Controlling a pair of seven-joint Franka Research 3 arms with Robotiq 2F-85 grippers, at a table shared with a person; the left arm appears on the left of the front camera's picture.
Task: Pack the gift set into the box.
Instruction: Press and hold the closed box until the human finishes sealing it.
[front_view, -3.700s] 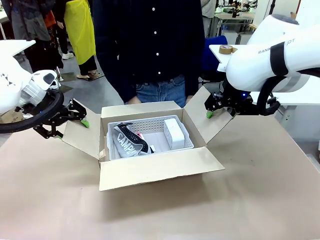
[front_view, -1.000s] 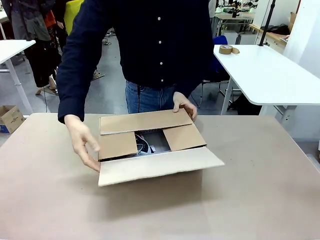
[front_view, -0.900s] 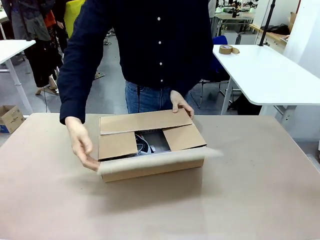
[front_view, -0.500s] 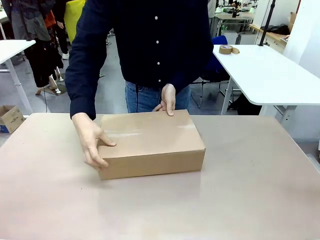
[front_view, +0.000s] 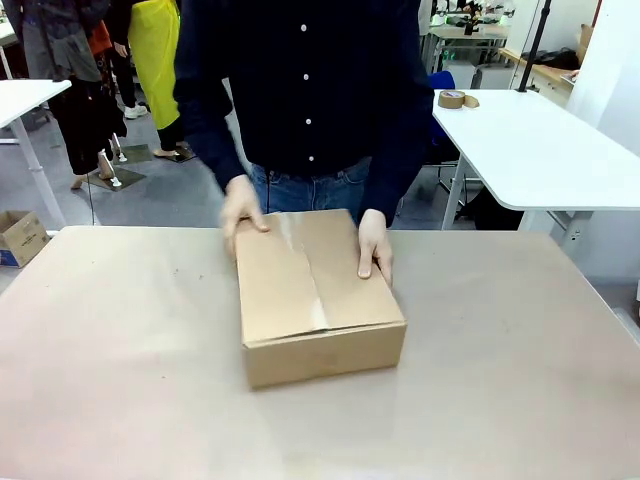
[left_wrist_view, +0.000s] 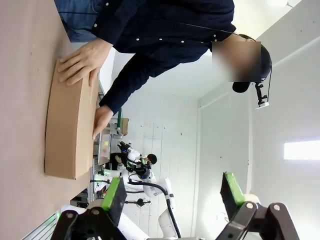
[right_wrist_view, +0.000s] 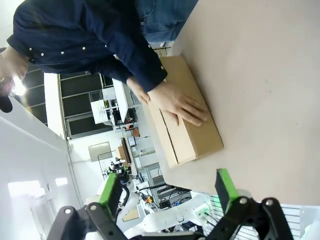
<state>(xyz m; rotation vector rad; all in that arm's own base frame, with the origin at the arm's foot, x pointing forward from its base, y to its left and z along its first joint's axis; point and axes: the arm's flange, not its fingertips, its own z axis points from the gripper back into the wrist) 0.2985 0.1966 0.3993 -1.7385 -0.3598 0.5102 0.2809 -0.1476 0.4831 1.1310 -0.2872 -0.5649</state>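
The large brown cardboard box (front_view: 320, 295) sits near the middle of the brown table (front_view: 520, 380), on the person's side, with all its top flaps folded down flat. The gift set is therefore judged to lie inside, hidden under the closed lid. A pale streak runs along the centre seam (front_view: 311, 275); whether that is tape cannot be told.

The person leans over the box with both hands on it. The flat hand (front_view: 375, 245) lies palm down on the lid by one long edge, apparently pressing the flaps shut. The other hand (front_view: 243, 205), blurred, grips the far corner on the opposite side, most likely to steady or turn the box.

The left gripper (left_wrist_view: 172, 196) hangs well apart from the box, its green-padded fingers spread wide with nothing between them. The right gripper (right_wrist_view: 168, 191) also has its fingers parted and empty, well clear of the carton. Both seem held back to leave the person room.

Packing looks all but done, with only sealing perhaps left. A roll of tape (front_view: 452, 98) waits on the white side table (front_view: 540, 150)
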